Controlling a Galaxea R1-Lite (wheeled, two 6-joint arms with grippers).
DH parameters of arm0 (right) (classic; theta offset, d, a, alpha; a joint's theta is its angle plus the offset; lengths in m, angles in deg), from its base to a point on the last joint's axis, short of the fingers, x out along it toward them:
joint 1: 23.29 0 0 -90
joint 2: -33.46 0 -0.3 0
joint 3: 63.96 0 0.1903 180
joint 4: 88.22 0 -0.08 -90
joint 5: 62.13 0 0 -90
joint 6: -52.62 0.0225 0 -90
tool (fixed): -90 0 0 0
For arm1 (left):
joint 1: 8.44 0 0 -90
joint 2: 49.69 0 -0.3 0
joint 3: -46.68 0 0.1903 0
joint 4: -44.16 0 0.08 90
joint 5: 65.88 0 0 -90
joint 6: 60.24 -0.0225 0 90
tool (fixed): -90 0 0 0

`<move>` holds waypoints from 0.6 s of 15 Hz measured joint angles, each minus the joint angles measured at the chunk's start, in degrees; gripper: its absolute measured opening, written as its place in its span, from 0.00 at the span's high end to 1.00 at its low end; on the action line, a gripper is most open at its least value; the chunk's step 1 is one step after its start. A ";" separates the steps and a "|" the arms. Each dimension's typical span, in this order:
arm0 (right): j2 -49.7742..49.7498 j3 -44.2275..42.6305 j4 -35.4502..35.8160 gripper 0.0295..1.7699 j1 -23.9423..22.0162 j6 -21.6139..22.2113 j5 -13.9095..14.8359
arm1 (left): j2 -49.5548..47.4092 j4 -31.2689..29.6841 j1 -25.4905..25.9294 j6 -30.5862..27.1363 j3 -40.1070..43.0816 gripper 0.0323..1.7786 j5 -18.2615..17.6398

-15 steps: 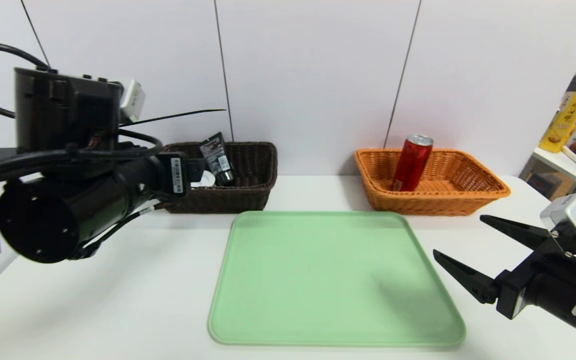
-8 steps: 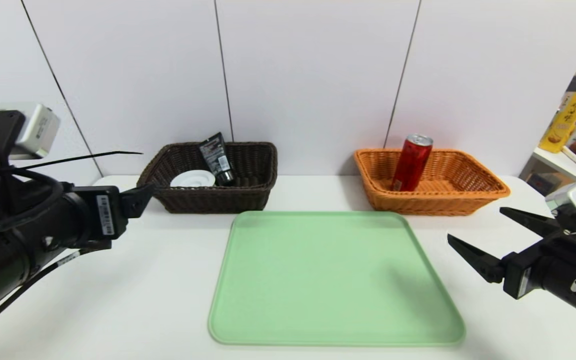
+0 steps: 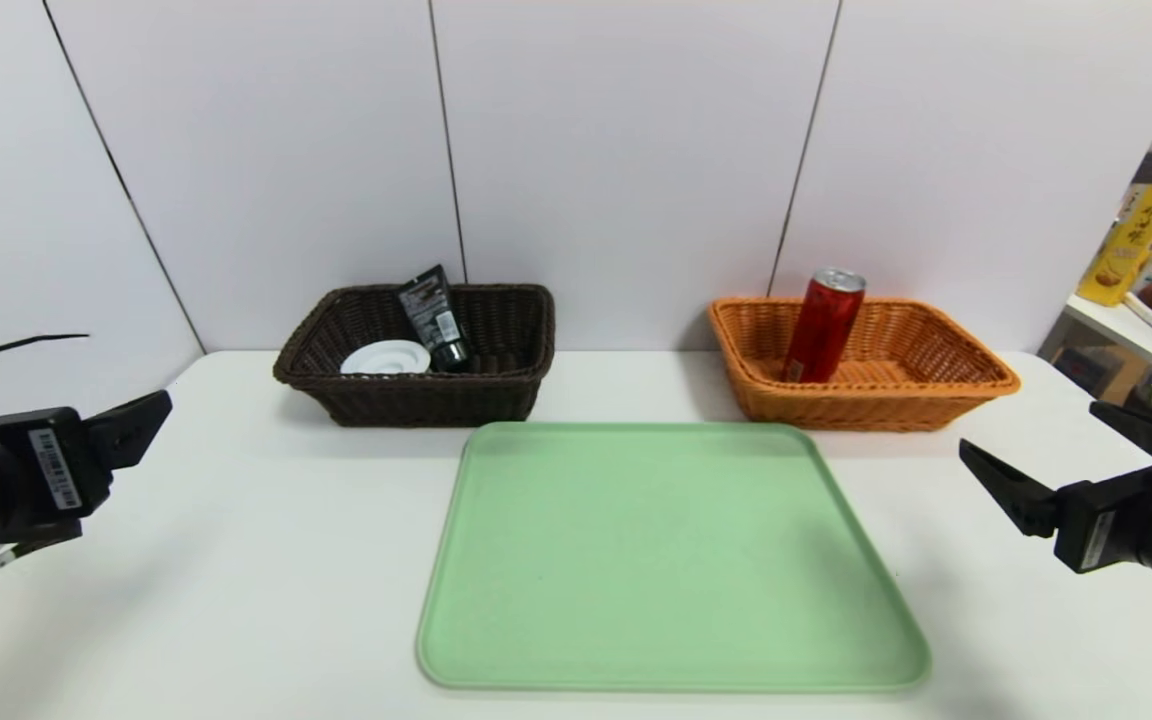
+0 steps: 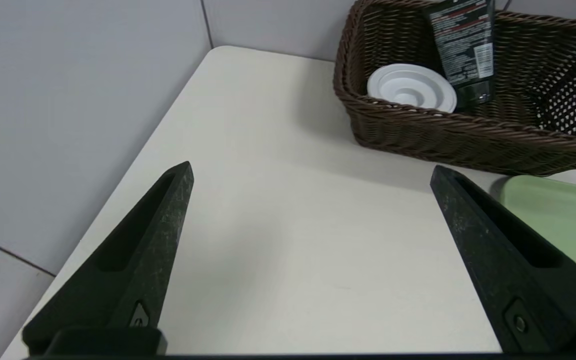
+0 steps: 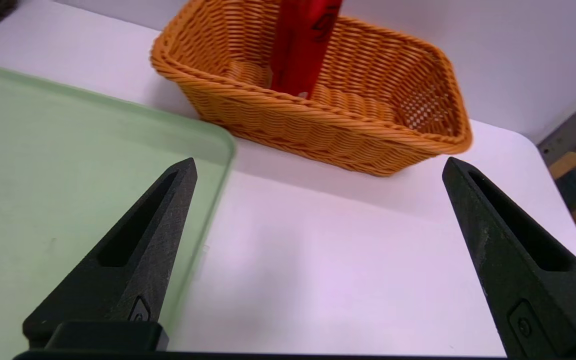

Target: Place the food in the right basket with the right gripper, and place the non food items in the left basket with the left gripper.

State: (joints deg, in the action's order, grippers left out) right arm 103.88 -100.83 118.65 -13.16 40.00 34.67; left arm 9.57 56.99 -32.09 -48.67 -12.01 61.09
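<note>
A slim red can [image 3: 823, 325] with a silver top is leaned tilted inside the orange wicker basket [image 3: 946, 395]. A black squeeze tube [image 3: 433, 316] is propped upright against the back wall of the dark brown wicker basket [image 3: 416, 405], just beside a flat white disc roll [image 3: 385, 357].

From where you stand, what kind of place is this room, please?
Probably an office or a lab test corner, not a home. A plain white table stands against bare grey wall panels, and a side desk holds boxes. Two baskets and a green tray look laid out for a sorting trial.
</note>
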 joint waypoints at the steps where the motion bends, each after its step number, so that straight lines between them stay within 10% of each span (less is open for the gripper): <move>1: -0.94 0.13 -0.77 0.04 -1.10 -0.09 0.11 | -1.32 0.00 1.07 0.04 1.45 0.05 -0.59; 9: -14.53 0.30 -11.43 0.04 -8.57 -0.59 0.02 | -12.29 -0.01 11.86 0.15 10.08 0.05 -4.96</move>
State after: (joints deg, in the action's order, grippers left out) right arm 89.35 -100.52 107.21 -21.73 39.42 34.70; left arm -2.72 56.97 -20.22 -48.53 -1.93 56.12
